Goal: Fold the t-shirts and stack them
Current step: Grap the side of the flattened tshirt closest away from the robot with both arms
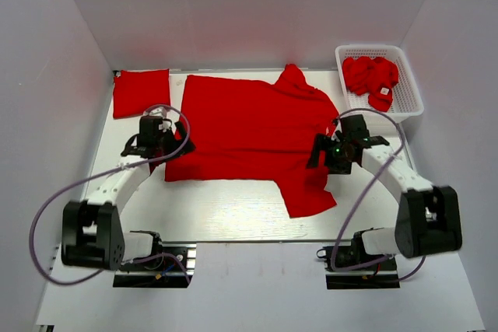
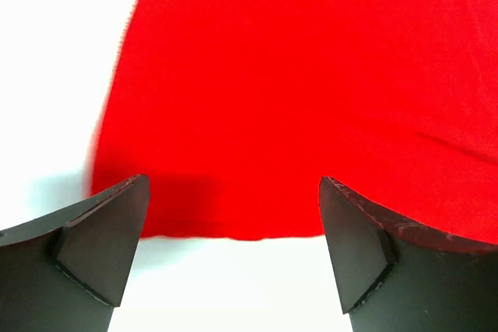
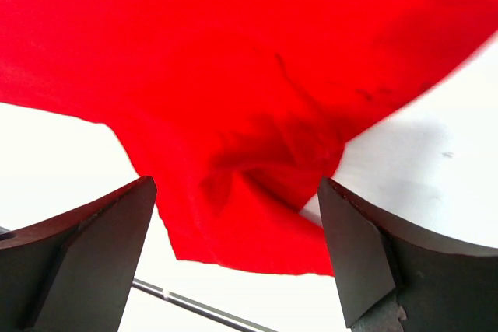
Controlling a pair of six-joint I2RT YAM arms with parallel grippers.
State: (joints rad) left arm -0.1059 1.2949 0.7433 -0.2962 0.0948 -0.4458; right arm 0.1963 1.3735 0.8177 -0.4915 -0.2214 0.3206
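One red t-shirt (image 1: 249, 126) lies spread flat and sideways on the white table, hem to the left, one sleeve toward the back and one (image 1: 307, 192) toward the front. A folded red t-shirt (image 1: 142, 92) lies at the back left. My left gripper (image 1: 165, 139) is open and empty at the hem; the left wrist view shows the shirt's front edge (image 2: 233, 227) between its open jaws (image 2: 233, 219). My right gripper (image 1: 319, 153) is open and empty above the shirt's right side; the right wrist view shows the rumpled front sleeve (image 3: 257, 192) between its jaws (image 3: 233, 227).
A white mesh basket (image 1: 408, 91) stands at the back right with crumpled red t-shirts (image 1: 369, 75) in it. White walls close in the table on the left, back and right. A bare strip of table (image 1: 226, 207) lies in front of the shirt.
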